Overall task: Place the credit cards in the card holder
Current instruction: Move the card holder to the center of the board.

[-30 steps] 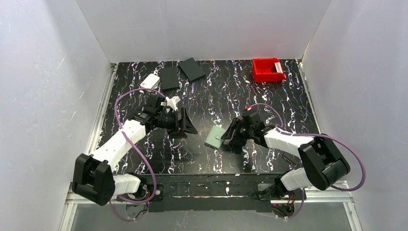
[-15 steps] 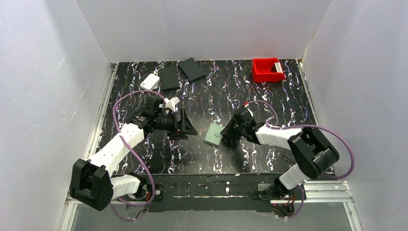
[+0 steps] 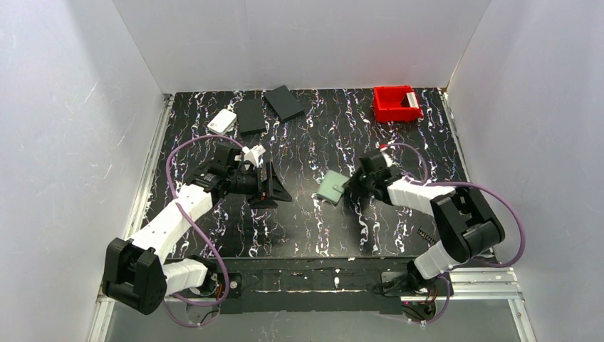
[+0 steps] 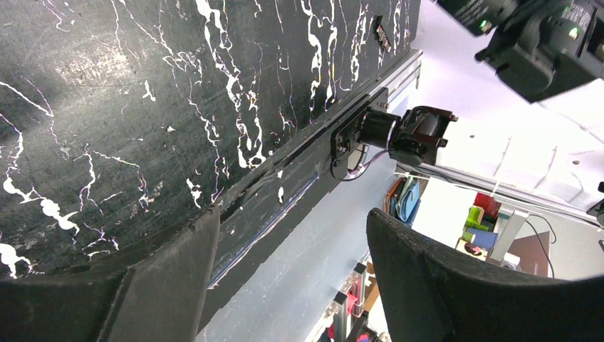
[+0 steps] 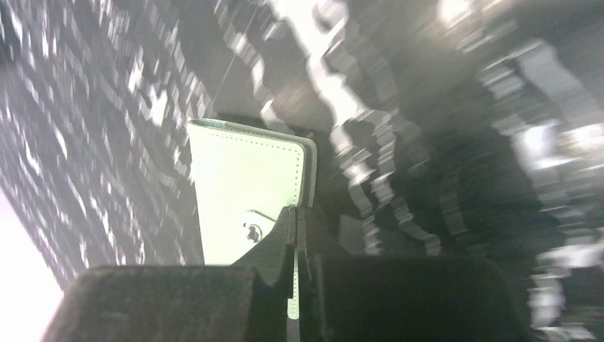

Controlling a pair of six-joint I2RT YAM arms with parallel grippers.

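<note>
A white box [image 3: 222, 121] with rounded corners lies on the black, white-veined table [image 3: 306, 235]. It is the leftmost thing, well apart from the card holder and further back. Next come two flat black rectangles. One [image 3: 251, 116] lies just beside the box and the other [image 3: 285, 102] a little further back. Both are behind the card holder and to its left.

The left gripper [image 3: 272, 184] sits to the left of the card holder, near it but not touching, well above the table and pointing rightward. Its own camera shows the two fingers [image 4: 164, 278] spread wide with nothing held. Only the marbled table top, its near edge and the room beyond show in the gap.

The card holder [image 3: 330, 188] is a small sage-green square near the middle of the table, turned at a slant. From above it cannot be told whether it lies flat or has one side raised. Seen from the right wrist, it is pale green with a stitched border and a small metal snap [image 5: 253, 231] on a tab.

The right gripper [image 3: 345, 188] is at the card holder's right edge. Its fingers [image 5: 278, 256] are pressed together on that edge and pinch it just beside the snap. The table around it is smeared by blur in that view.

The red bin [image 3: 390, 112] stands far back and to the right of the card holder, well apart from it.
</note>
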